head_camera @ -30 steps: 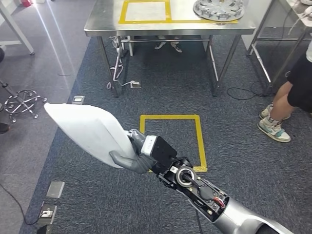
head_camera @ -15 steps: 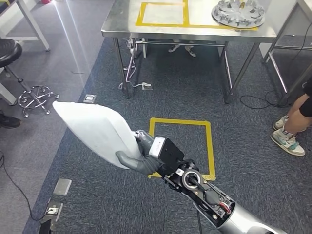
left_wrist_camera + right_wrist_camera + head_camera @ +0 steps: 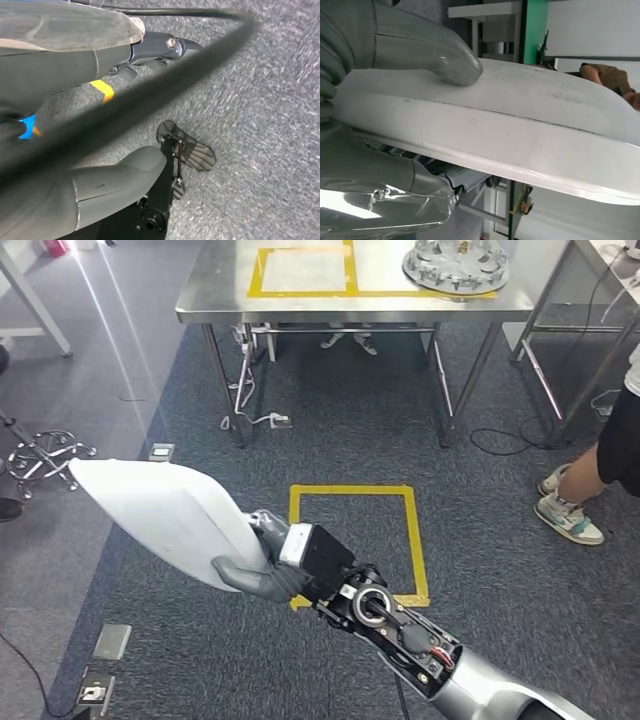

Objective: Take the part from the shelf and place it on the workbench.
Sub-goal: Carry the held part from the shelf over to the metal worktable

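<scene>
Right robot hand (image 3: 260, 565) gripping plain white part (image 3: 162, 515), no readable writing

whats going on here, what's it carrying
The robot's right hand grips a white curved part, holding it out over the grey carpet. Ahead stands the steel workbench with a yellow-taped rectangle on top, so the part isn't placed yet. A person's leg shows at the right.

High head view; close wrist views.
</scene>
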Controlling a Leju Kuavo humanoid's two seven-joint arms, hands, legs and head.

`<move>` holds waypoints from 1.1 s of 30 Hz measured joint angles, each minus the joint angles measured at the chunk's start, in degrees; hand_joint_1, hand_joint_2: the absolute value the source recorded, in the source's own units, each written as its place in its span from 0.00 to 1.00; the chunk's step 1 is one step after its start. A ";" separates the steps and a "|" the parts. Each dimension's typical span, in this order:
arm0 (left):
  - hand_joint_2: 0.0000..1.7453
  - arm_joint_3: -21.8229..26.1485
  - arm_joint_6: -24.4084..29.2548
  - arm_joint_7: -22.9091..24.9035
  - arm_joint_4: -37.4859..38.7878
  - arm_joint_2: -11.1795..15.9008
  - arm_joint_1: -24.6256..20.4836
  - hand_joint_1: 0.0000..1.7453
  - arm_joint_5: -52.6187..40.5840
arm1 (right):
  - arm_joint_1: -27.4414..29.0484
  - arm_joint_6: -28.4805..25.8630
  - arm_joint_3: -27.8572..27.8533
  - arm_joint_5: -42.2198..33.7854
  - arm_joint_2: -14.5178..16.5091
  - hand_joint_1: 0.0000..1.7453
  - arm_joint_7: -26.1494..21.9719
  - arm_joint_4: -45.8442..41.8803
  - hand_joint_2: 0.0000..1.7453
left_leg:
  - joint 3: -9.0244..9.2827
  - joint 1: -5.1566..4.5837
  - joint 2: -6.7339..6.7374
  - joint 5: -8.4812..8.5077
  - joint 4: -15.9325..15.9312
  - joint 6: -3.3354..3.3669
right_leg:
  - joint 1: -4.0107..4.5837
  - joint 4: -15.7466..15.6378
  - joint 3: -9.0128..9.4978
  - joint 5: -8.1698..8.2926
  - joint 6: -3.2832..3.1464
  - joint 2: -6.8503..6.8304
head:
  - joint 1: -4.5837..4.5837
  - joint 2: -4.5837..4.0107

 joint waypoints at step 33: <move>1.00 1.35 0.05 0.06 0.00 -0.30 0.16 0.00 0.27 | -0.56 0.67 0.12 0.26 1.09 0.98 -0.75 0.92 1.00 | -0.10 0.01 -0.35 -0.53 0.17 1.09 | 0.07 0.20 -0.22 -0.37 0.81 0.09 | 0.80 0.00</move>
